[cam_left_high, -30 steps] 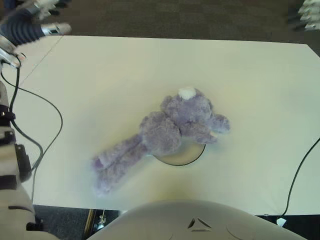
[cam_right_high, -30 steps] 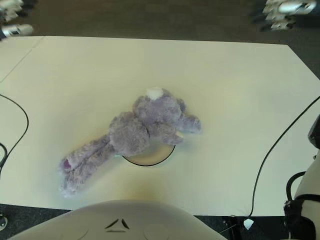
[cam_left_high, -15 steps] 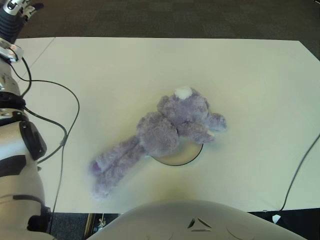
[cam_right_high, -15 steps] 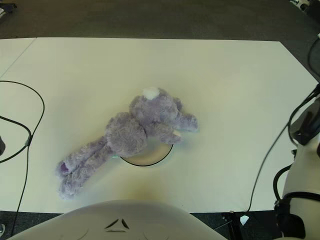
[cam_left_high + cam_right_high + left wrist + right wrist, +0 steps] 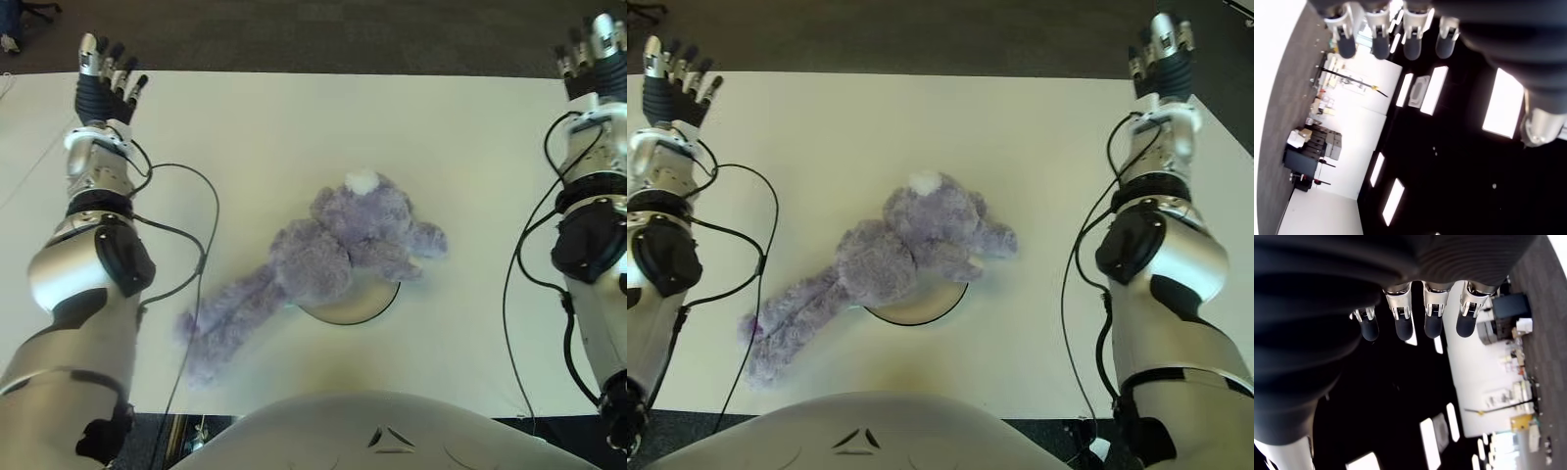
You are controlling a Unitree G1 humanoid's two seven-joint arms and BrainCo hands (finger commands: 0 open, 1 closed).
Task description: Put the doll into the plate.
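At the far left the left hand is raised above the table's rear edge, palm up, its dark ribbed fingers straight and spread, holding nothing. Black cables loop from its silver forearm across the matte cream tabletop.

In the middle lies the doll, a shaggy lilac plush with a white tuft on its head. Its body and head cover most of the plate, a round pale dish with a dark rim of which only the near arc shows. Its long legs trail off the plate toward the left front, resting on the table.

At the far right the right hand is lifted the same way, metal-jointed fingers extended and empty; its tips show at the right edge of the left eye view.

Beyond the table is dark carpet. The wrist views seem to point at ceiling lights, though little there is clear.
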